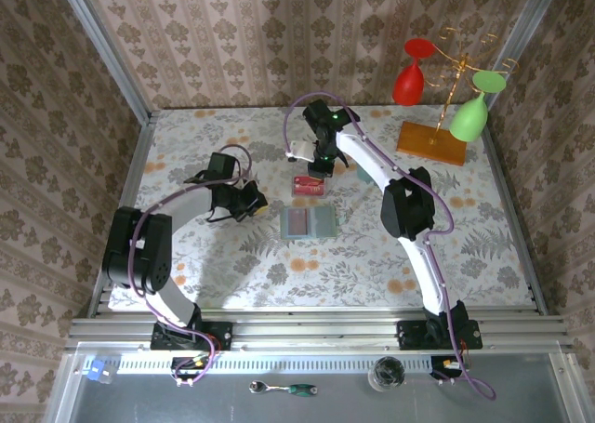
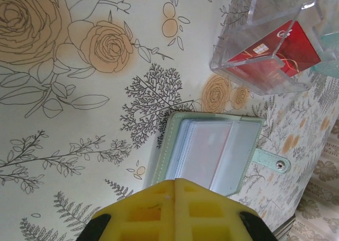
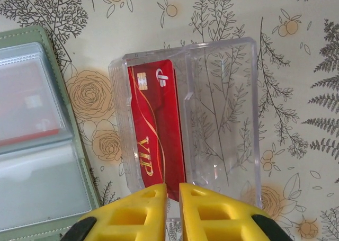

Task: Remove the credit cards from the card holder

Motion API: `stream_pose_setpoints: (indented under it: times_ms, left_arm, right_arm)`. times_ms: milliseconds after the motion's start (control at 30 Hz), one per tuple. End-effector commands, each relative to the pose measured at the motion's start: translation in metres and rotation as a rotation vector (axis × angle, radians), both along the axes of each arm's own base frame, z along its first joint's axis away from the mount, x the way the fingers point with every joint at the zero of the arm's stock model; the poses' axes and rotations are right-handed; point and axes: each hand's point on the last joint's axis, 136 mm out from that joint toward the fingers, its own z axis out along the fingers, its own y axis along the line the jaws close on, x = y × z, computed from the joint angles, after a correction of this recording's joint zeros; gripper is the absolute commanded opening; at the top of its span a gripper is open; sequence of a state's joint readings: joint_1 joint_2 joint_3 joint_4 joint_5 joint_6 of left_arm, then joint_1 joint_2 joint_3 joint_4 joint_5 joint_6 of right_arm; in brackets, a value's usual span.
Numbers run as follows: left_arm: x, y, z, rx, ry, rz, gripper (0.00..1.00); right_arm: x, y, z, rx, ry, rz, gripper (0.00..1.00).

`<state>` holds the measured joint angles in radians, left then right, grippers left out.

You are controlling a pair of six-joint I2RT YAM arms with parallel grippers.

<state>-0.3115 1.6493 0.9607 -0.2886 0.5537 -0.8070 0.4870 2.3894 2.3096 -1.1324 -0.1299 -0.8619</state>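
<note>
right wrist: red card [image 3: 156,140] in clear tray [image 3: 228,108]; left wrist: card holder [image 2: 206,151] strap [image 2: 270,162]

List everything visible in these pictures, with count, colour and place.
card holder: one, pale green, open at the table's middle
credit cards: two, red; one in the tray, another in a holder pocket
clear tray: one, transparent, just beyond the holder
teal object: one, pale, beside the tray
goblets: two, red and green, hanging upside down on the rack
rack: one, gold wire on wooden base, far right corner
wrench: one, green handle, ledge before the table
glass: one, clear, same ledge
left gripper: one, yellow fingers, shut, beside the holder
right gripper: one, yellow fingers, slightly apart, over the tray
</note>
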Motion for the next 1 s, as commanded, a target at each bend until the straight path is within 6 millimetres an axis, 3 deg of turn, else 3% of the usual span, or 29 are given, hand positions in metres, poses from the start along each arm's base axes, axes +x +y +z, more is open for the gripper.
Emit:
stream_pose_setpoints:
  times_ms: [0, 333, 567, 767, 967]
  left_arm:
    - [0.01, -0.003, 0.008, -0.022, -0.012, -0.005, 0.02]
    - [0.009, -0.017, 0.012, -0.043, -0.041, -0.047, 0.02]
    - [0.002, -0.033, 0.007, -0.041, -0.062, -0.079, 0.02]
    - [-0.013, -0.043, -0.003, -0.043, -0.06, -0.104, 0.01]
    - [-0.024, -0.044, -0.014, -0.031, -0.056, -0.094, 0.0]
  right_arm:
    - [0.006, -0.004, 0.015, -0.01, -0.043, -0.014, 0.15]
    - [0.006, 0.007, 0.044, 0.159, -0.098, -0.235, 0.2]
    - [-0.011, 0.019, 0.058, 0.364, -0.077, -0.491, 0.23]
    - [-0.03, 0.019, 0.046, 0.458, 0.035, -0.784, 0.22]
    - [-0.058, 0.031, 0.039, 0.567, 0.16, -0.954, 0.19]
